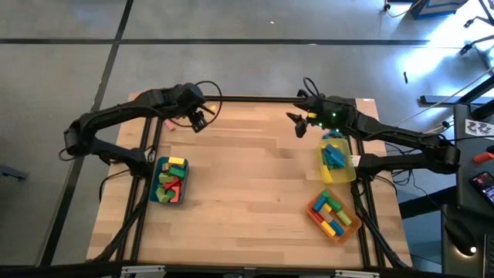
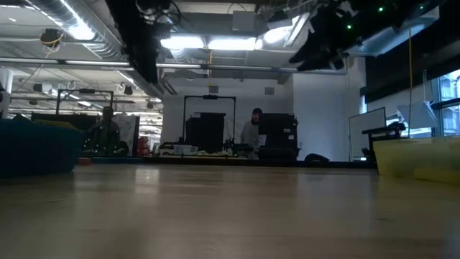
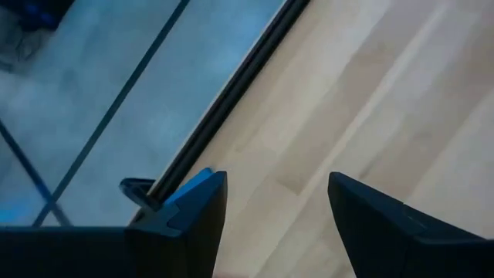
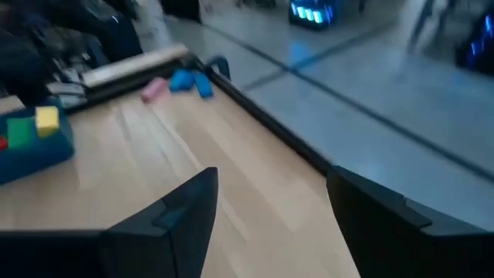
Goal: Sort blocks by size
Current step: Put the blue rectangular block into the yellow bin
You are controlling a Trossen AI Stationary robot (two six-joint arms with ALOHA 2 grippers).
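Holding nothing: left gripper, right gripper spread; three trays of blocks, perhaps.

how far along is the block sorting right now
Nearly done, it seems. Blocks fill the blue tray, the yellow tray and the orange tray. Nothing is in hand: the left gripper and right gripper hover open and empty. A pink block and blue blocks remain at the far edge.

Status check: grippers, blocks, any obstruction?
Left gripper open, empty, far edge. Right gripper open, empty, near yellow tray. Most blocks in trays. Nothing in the way.
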